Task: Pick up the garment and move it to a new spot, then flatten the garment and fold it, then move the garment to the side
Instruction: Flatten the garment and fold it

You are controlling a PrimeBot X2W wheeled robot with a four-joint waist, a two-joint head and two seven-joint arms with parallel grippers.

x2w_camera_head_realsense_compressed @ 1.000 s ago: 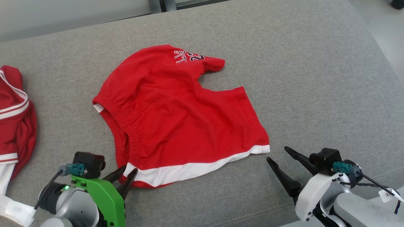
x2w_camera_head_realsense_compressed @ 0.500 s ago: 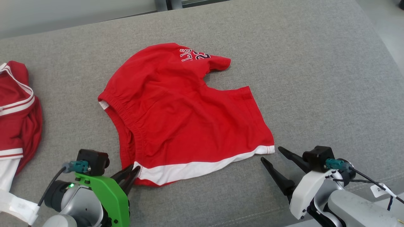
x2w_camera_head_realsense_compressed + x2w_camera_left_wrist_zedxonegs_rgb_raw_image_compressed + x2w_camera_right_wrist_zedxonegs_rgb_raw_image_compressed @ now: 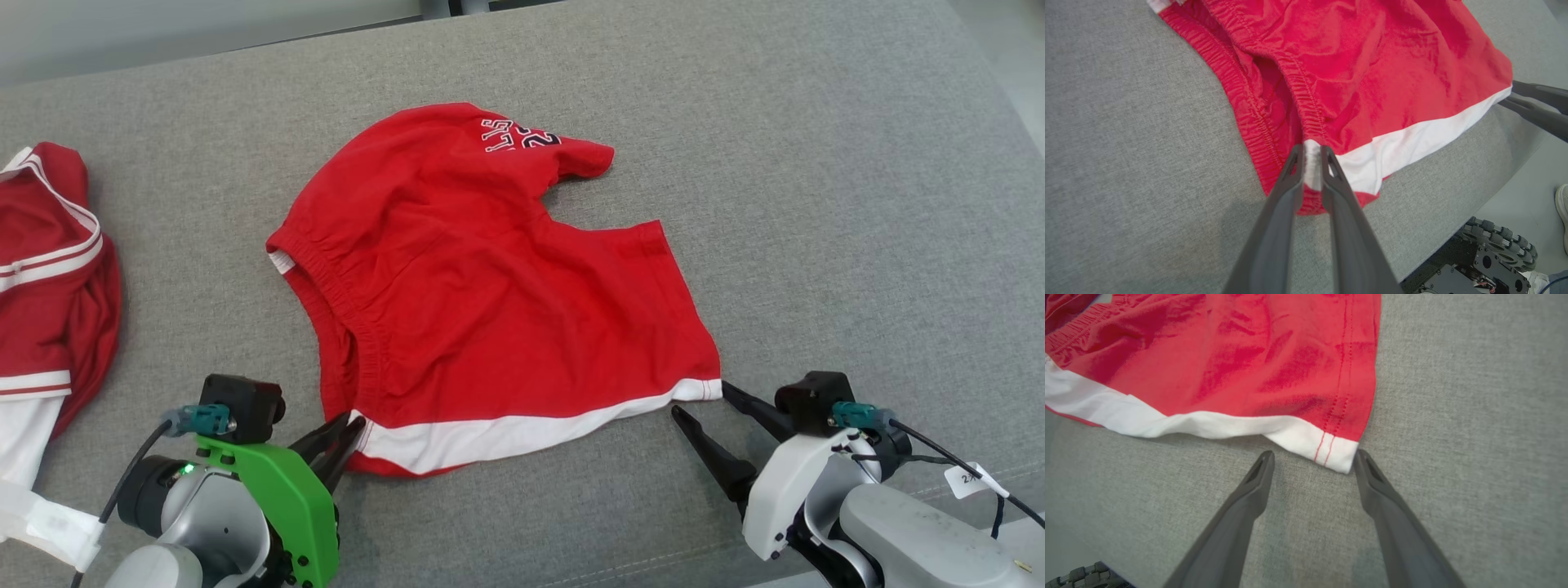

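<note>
The left pincer point(image 3: 1311, 153) has just clamped the white hem point(image 3: 1412, 143) of the red shorts point(image 3: 490, 310); the right pincer point(image 3: 1314, 457), wide open, brackets the other corner, so lifting must wait.

A counter point(image 3: 816, 204) covered in grey woven fabric, evenly lit, with a stitched seam point(image 3: 571, 563) along its near edge, has a pale smooth surface point(image 3: 163, 33) and a dark upright frame point(image 3: 457, 6) beyond its far edge, and light grey floor point(image 3: 1527, 179) to its right.
</note>
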